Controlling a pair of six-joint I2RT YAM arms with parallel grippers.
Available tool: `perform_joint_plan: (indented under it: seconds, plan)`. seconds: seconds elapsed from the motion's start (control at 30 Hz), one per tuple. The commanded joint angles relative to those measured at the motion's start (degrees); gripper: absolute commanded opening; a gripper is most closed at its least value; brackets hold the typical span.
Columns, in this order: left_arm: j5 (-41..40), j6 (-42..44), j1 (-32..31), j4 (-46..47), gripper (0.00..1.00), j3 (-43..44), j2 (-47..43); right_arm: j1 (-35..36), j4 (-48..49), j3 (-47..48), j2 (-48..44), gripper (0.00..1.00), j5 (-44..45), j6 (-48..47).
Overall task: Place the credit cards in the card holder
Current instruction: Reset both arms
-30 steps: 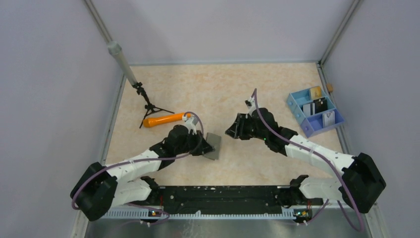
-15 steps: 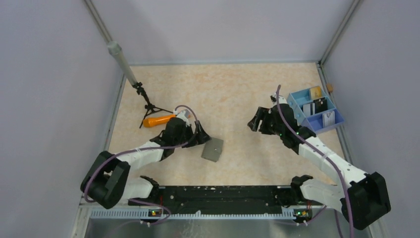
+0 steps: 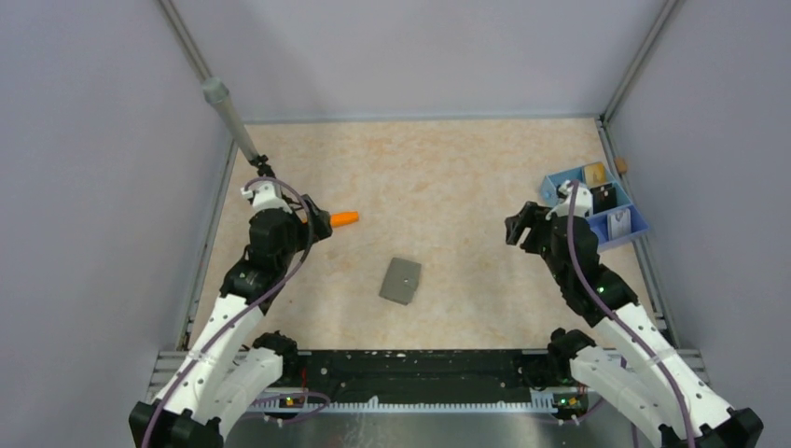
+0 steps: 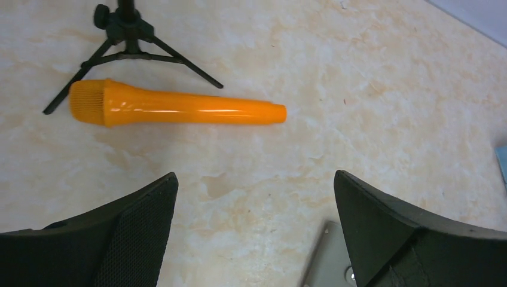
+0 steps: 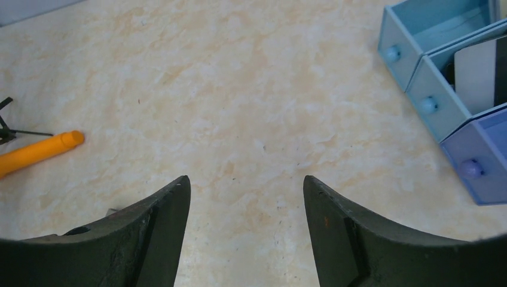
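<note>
Grey flat rectangular card holder (image 3: 400, 280) lies folded on the mottled beige tabletop (image 3: 448, 168) at mid-frame. The left claw (image 4: 256, 176) and right claw (image 5: 246, 179) both stand apart, their matte black fingers empty.

The table (image 3: 448, 177) has a smooth top with a beige marble pattern and a weak sheen. The stick (image 4: 179, 109) is glossy orange plastic; its thick end carries a fine grid texture. The tripod (image 4: 127, 27) is black and matt; whether metal or plastic cannot be told. The wallet (image 3: 400, 280) looks matt grey. The tray (image 5: 442, 122) is smooth plastic, slightly glossy. The left gripper (image 4: 255, 191) has matt black fingers (image 4: 131, 239), one with a fine woven grain on its inner face. The fingers (image 5: 353, 239) of the right gripper (image 5: 245, 185) are dark, matt and smoother. The arms (image 3: 219, 327) have glossy white plastic shells.
</note>
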Motion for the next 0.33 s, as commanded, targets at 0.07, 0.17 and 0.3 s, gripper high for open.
perform_joint_plan:
  seconds: [0.07,0.17,0.3]
  plan:
    - [-6.0,3.7,0.7,-3.5,0.99,-0.1,-2.8,-0.5,1.8,-2.1,-4.3,0.69,5.1,-3.0]
    - [-5.6,3.9,0.7,-3.3,0.99,-0.2,-3.0,-0.5,1.4,-2.1,-5.1,0.68,5.4,-2.9]
    - [-5.4,3.5,0.7,-3.0,0.99,-0.4,-3.2,-0.5,1.5,-2.2,-5.1,0.68,5.5,-2.7]
